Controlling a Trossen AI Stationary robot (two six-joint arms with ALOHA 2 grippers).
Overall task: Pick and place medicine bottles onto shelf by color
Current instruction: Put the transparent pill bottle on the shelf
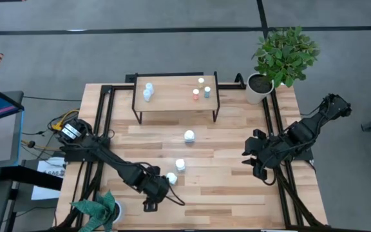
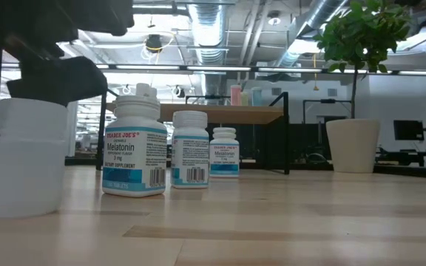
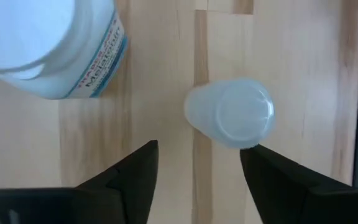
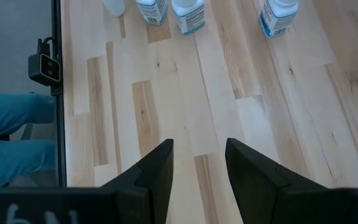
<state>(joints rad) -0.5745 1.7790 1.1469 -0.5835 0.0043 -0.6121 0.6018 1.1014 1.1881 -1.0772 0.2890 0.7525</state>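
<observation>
We are looking down on a wooden table (image 1: pixel 237 187), where the shelf (image 1: pixel 176 93) is standing at the far edge, carrying two pale bottles (image 1: pixel 148 91) at its left end and three coloured ones (image 1: pixel 201 90) at its right. The left gripper (image 1: pixel 161 187) is hovering with fingers spread wide just beside a plain white bottle (image 1: pixel 171 178) near the front edge. The right gripper (image 1: pixel 255 158) is waiting open at the right side. Three labelled bottles (image 1: pixel 180 165) are standing mid-table, two close together and one farther back.
</observation>
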